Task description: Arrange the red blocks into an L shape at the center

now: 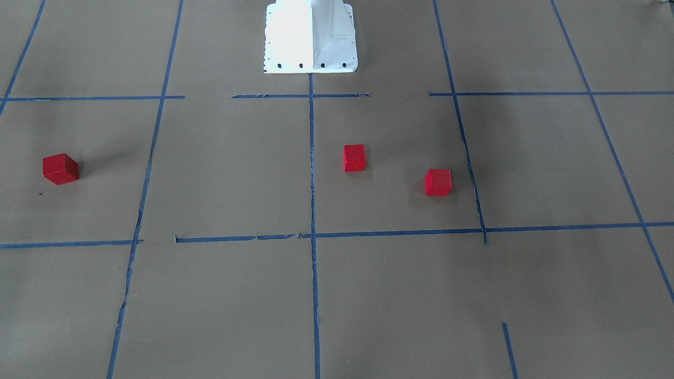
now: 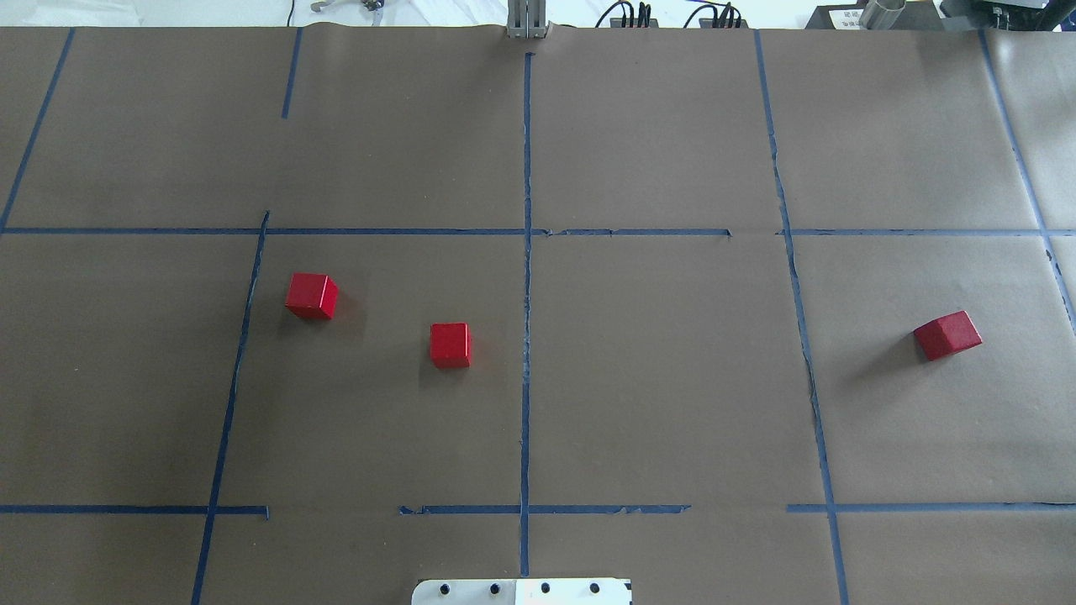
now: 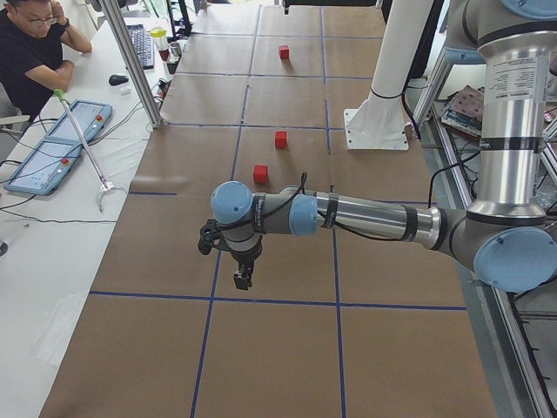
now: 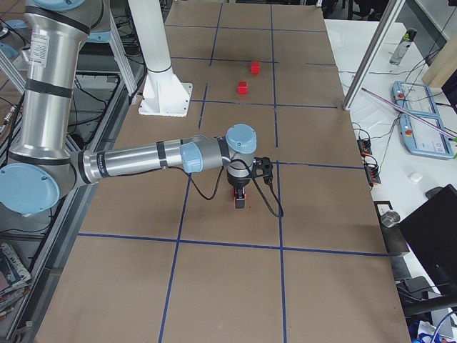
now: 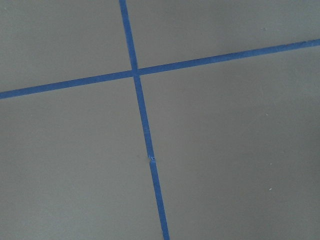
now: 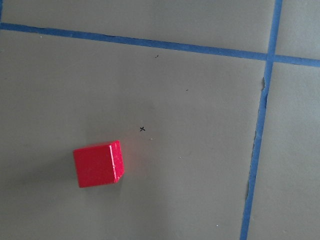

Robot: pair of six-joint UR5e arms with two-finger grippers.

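Three red blocks lie apart on the brown paper. One block [image 2: 450,344] sits just left of the central blue tape line [image 2: 526,336], and another [image 2: 312,296] lies further left. The third block [image 2: 947,334] is far right, turned at an angle, and fills the lower left of the right wrist view [image 6: 98,164]. My right gripper [image 4: 239,204] hangs right over that third block; I cannot tell whether it is open or shut. My left gripper [image 3: 242,279] hovers above a tape crossing [image 5: 136,73], far from the blocks; its state is also unclear.
The white post stands at the near table edge on the centre line. A person [image 3: 30,52] sits at a side table with control pendants [image 3: 52,144]. An aluminium post [image 3: 135,61] rises at that table edge.
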